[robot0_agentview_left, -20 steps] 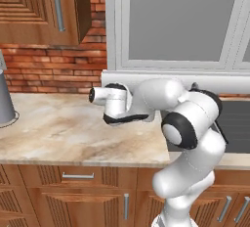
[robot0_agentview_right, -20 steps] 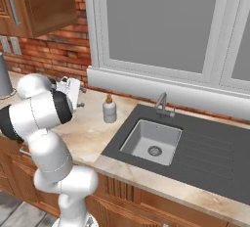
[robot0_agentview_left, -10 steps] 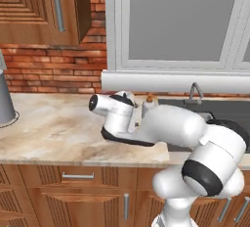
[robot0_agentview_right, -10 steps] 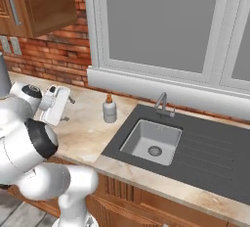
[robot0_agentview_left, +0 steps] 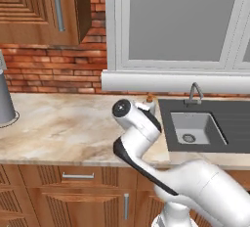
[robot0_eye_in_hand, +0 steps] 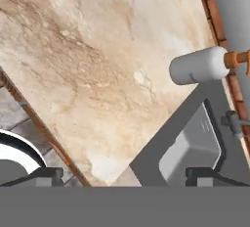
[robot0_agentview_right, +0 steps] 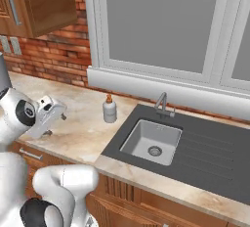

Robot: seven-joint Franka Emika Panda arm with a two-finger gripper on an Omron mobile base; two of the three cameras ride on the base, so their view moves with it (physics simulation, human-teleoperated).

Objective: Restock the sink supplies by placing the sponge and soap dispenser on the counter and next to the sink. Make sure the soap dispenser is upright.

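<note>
The gripper [robot0_agentview_right: 54, 119] hangs over the counter [robot0_agentview_right: 83, 133], well to the left of the sink [robot0_agentview_right: 180, 145] and near the counter's front edge. In the hand view its two dark fingertips [robot0_eye_in_hand: 46, 176] stand far apart at the bottom corners, with bare marbled stone between them, so the jaws are wide open and hold nothing. From the right base view the hand is tilted, its fingers aiming down and toward the sink side.

The soap dispenser [robot0_agentview_right: 109, 110] stands upright on the counter just beside the sink's left rim, toward the back corner of the basin and in front of the brick wall [robot0_agentview_right: 46, 62]. It is a pale bottle with an orange-brown pump top. In the hand view the soap dispenser [robot0_eye_in_hand: 202, 66] appears sideways because the camera is rolled, its base close to the dark sink edge. In the left base view only its top [robot0_agentview_left: 149, 99] peeks out behind the arm's wrist.

The tap [robot0_agentview_right: 162, 104] rises at the back of the sink, to the right of the bottle. A grey cylinder [robot0_agentview_left: 6, 101] stands on the counter far left of the sink, against the brick wall. I cannot make out the sponge.
</note>
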